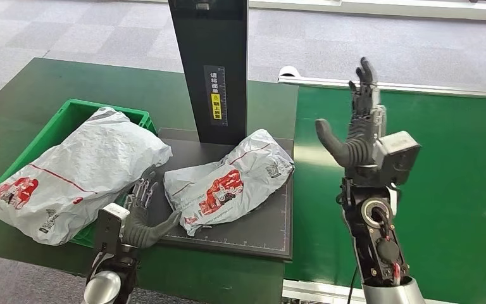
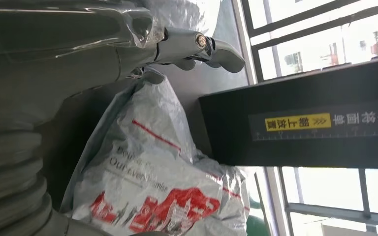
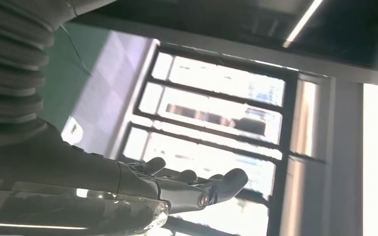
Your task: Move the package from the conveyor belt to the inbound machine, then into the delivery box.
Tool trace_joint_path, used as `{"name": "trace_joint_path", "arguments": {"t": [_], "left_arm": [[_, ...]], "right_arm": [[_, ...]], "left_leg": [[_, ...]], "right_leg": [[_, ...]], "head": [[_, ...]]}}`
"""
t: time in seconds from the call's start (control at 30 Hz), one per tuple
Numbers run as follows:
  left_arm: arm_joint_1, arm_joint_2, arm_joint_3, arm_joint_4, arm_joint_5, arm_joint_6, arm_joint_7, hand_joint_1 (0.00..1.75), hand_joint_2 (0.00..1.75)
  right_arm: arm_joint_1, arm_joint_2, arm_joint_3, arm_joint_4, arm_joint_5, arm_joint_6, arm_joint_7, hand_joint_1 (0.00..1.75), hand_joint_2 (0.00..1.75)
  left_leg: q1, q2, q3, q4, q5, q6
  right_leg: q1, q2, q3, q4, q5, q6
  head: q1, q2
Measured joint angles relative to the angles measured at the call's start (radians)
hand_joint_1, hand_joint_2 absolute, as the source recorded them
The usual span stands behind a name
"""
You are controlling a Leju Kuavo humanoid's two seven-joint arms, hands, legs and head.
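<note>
Now package on black scanner plate, left hand beside it, spread, empty

Gray carpet floor fills the top of the picture. Big bright windows shine behind.

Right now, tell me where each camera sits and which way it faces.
Head view: high on the body, looking forward and down at the package on the black machine plate, the green crate and the belt; both arms show, left hand low, right hand raised.
Left wrist view: behind the left hand, facing the package and the machine's post.
Right wrist view: behind the right hand, tilted toward windows.
Head and left wrist views share package and post.
</note>
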Motion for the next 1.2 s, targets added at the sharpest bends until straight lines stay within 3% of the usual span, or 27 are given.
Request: {"name": "trace_joint_path", "arguments": {"t": [0.13,0.3,0.73,0.87,0.97,1.1,1.2], "left_arm": [[0.005,-0.01,-0.029,0.001,-0.011,0.0,0.004,0.0,1.75],[-0.033,-0.021,-0.064,0.059,-0.011,0.002,-0.011,0.0,1.75],[-0.062,-0.028,-0.088,0.11,-0.011,0.006,-0.017,0.0,1.75],[-0.108,-0.036,-0.112,0.162,-0.002,0.022,-0.032,0.0,1.75],[-0.158,-0.049,-0.138,0.225,0.015,0.035,-0.046,0.0,1.75],[-0.209,-0.053,-0.173,0.291,0.008,0.075,-0.071,0.0,1.75],[-0.289,-0.049,-0.212,0.344,-0.148,0.168,-0.035,0.0,1.75]], "right_arm": [[0.1,-0.038,-0.009,-0.232,0.037,-0.091,-0.043,0.0,0.0],[0.156,-0.075,-0.021,-0.367,0.012,-0.127,-0.086,0.0,0.0],[0.183,-0.104,-0.029,-0.43,0.018,-0.145,-0.088,0.0,0.0],[0.219,-0.121,-0.035,-0.431,-0.005,-0.14,-0.126,0.0,0.0],[0.25,-0.142,-0.048,-0.442,0.027,-0.196,-0.153,0.0,0.0],[0.288,-0.197,-0.066,-0.439,-0.091,-0.154,-0.035,0.0,1.75],[0.343,-0.218,-0.096,-0.384,-0.228,-0.088,0.033,0.0,1.75]], "left_leg": [[0.0,0.0,-0.001,0.0,-0.001,0.0],[0.0,0.002,0.0,0.0,0.0,0.0],[0.0,0.002,0.0,0.0,0.0,0.0],[0.0,0.0,0.0,0.0,0.0,0.001],[0.0,0.0,0.0,0.0,0.0,0.001],[0.0,0.001,0.0,0.0,0.0,0.001],[0.0,-0.003,-0.001,0.001,0.001,0.001]], "right_leg": [[0.0,0.0,-0.001,0.0,0.0,0.0],[0.0,0.001,0.0,0.0,0.0,0.0],[0.0,0.0,-0.001,0.0,0.0,0.0],[0.0,0.0,0.0,0.0,0.0,0.0],[0.0,0.0,0.0,0.0,0.0,0.0],[-0.001,0.0,0.0,-0.001,0.0,0.0],[0.0,-0.003,-0.001,-0.001,0.0,0.0]], "head": [[0.0,0.0],[0.0,0.0],[0.0,0.0],[0.0,0.0],[0.0,0.0],[0.0,0.0],[-0.001,0.0]]}}
